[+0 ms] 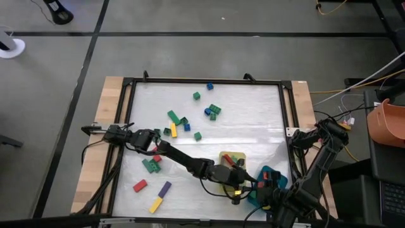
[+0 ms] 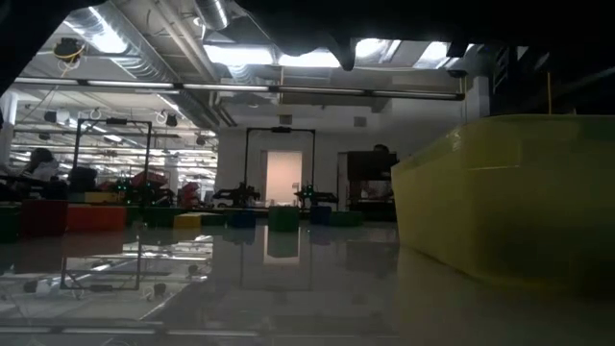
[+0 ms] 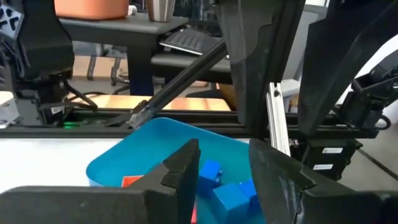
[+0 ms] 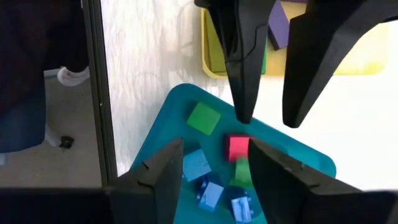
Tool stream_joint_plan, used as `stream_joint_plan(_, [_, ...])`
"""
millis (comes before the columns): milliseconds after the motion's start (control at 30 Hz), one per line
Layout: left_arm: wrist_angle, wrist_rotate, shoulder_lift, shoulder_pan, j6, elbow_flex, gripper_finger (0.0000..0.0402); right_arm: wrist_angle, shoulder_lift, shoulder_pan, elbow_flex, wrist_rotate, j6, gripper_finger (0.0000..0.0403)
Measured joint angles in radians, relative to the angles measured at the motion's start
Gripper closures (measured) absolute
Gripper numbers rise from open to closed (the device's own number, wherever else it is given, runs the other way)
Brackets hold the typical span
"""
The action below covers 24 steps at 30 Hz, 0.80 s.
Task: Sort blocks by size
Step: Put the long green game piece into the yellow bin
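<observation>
The teal tray [image 4: 163, 118] holds small cubes: a red one [image 4: 238, 148], a green one [image 4: 204, 118] and blue ones [image 3: 231, 194]. The yellow tray [image 1: 223, 156] beside it holds longer blocks, among them a purple one [image 4: 278, 28]. My left gripper [image 4: 268, 118] reaches in level over the teal tray's edge, open with nothing between its fingers. My right gripper [image 4: 214, 174] hangs above the teal tray pointing down, open too, with the cubes lying below its fingers. More blocks lie loose on the white mat, such as a green long one [image 1: 172, 116] and a red one [image 1: 140, 185].
A black frame [image 1: 202, 81] borders the white mat. Both trays sit at the near right, close together, with both arms crowded over them. Loose blocks spread over the mat's middle and near left. In the low view the yellow tray [image 2: 509, 202] fills the right side.
</observation>
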Motion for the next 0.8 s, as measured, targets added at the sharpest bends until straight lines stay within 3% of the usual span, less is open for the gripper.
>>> stream_joint_plan(233, [-0.114, 0.007, -0.048, 0.01, -0.016, -0.001, 0.0273, -0.014, 0.0, 0.0, 0.0, 0.061, -0.006, 0.0221])
stream_joint_plan(467, [-0.677, 0.008, -0.233, 0.07, -0.033, -0.001, 0.0273, -0.146, 0.0, -0.015, 0.0, 0.193, -0.156, 0.0221])
stream_joint_plan(667, [-1.015, 0.0, -0.368, 0.153, -0.049, 0.0, 0.0273, -0.295, -0.001, -0.112, 0.0, 0.284, -0.207, 0.0221])
stream_joint_plan(800, [-1.187, -0.005, -0.419, 0.218, -0.083, -0.001, 0.0273, -0.287, -0.009, -0.218, 0.0, 0.307, -0.399, 0.0221])
